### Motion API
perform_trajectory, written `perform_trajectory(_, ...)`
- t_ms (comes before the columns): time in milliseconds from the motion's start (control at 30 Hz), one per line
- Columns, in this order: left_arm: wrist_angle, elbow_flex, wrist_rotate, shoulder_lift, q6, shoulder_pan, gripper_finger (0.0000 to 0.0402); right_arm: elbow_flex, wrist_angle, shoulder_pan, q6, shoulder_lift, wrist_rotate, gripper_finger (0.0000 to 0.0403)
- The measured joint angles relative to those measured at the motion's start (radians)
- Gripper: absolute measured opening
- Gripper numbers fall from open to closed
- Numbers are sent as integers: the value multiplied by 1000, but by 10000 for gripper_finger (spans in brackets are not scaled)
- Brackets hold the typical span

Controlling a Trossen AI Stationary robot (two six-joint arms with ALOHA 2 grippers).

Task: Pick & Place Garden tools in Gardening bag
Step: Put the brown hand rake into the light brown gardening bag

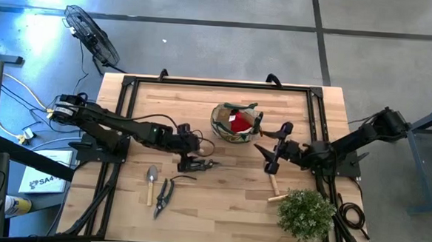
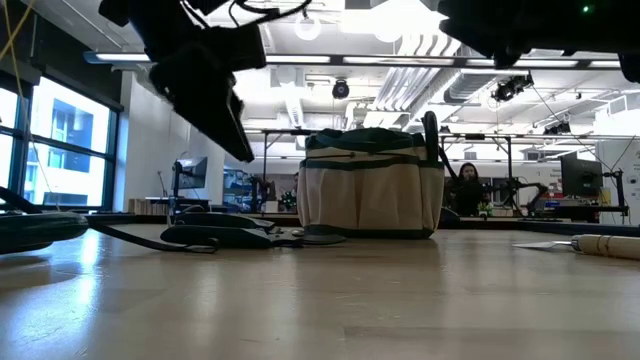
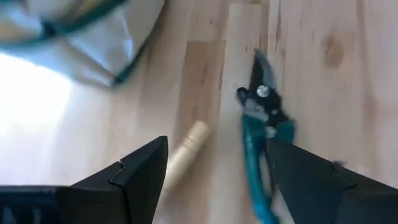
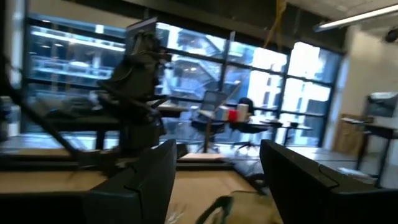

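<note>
From above, nearest us at the table's five o'clock edge, we see the bushy plant (image 1: 305, 214). A trowel (image 1: 151, 183) and shears (image 1: 163, 197) lie at seven o'clock. The gardening bag (image 1: 221, 126) sits at twelve o'clock of centre, a red glove (image 1: 238, 123) inside it. The left gripper (image 1: 192, 164) hovers over another pair of shears (image 1: 205, 164); the right gripper (image 1: 274, 148) hangs at the bag's four o'clock.

At table level, the bag (image 2: 370, 190) stands upright, a dark handle poking from its rim.

Through the left wrist, we see its fingers (image 3: 138, 176) spread apart above teal-handled shears (image 3: 262, 132).

Through the right wrist, its fingers (image 4: 143, 180) are parted, holding nothing.
</note>
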Motion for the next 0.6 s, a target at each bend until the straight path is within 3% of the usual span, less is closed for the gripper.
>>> perform_trajectory(267, 16, 0, -244, 0, 271, 1, 271, 0, -25, 0, 53, 0, -32, 222)
perform_trajectory(433, 5, 0, -213, 0, 342, 1, 271, 0, -27, 0, 53, 0, -33, 222)
perform_trajectory(600, 6, 0, -114, 4, 340, 0, 271, 0, -38, 0, 53, 0, -33, 222)
